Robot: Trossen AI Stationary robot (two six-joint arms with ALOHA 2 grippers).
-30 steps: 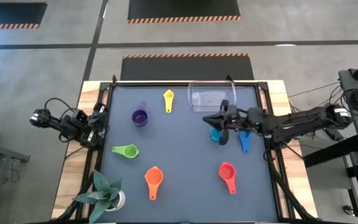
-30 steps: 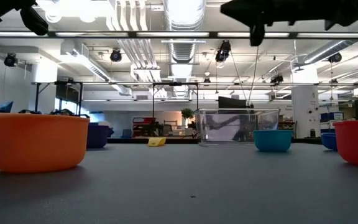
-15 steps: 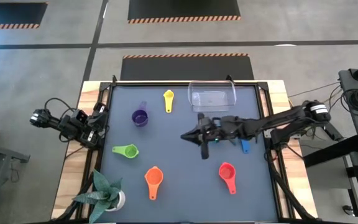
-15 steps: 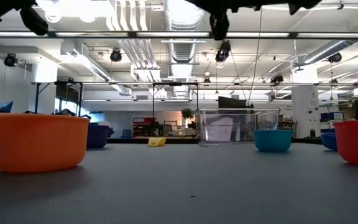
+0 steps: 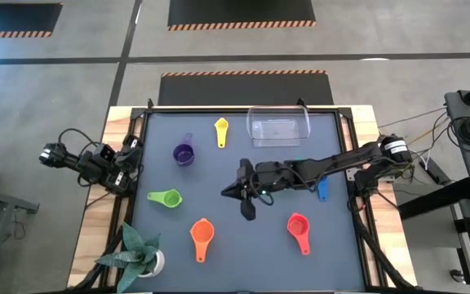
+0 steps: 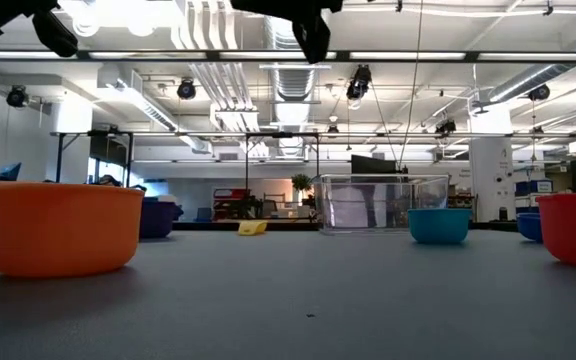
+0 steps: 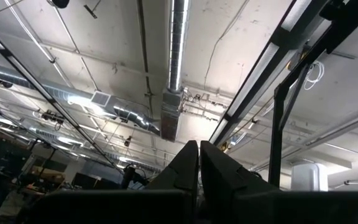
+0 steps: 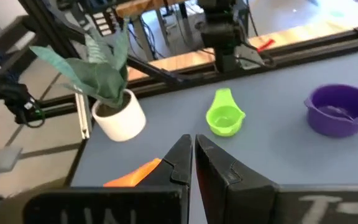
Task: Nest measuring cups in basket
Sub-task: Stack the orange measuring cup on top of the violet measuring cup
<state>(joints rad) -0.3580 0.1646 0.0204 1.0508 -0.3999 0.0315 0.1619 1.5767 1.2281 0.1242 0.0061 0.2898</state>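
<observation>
Loose measuring cups lie open side up on the dark mat: yellow (image 5: 221, 131), purple (image 5: 184, 153), green (image 5: 166, 198), orange (image 5: 201, 237), red (image 5: 299, 229) and blue (image 5: 322, 189). The cyan cup (image 6: 438, 225) shows in the low view; in the high view my right arm covers it. The clear basket (image 5: 278, 126) stands at the far edge with nothing in it. My right gripper (image 5: 228, 191) is shut and holds nothing, high over the middle of the mat, facing the green cup (image 8: 224, 117). My left gripper (image 7: 197, 163) is shut at the table's left edge, pointing up at the ceiling.
A potted plant (image 5: 137, 253) in a white pot stands at the near left corner, on the mat. Black rails frame the mat (image 5: 219, 175). The left arm's base and cables (image 5: 88, 162) sit at the left edge.
My right gripper has swept from beside the basket and the cyan cup toward the table's left, out over the middle of the mat. It stayed shut and well above the cups, and tipped up closer to level. No cup has moved.
</observation>
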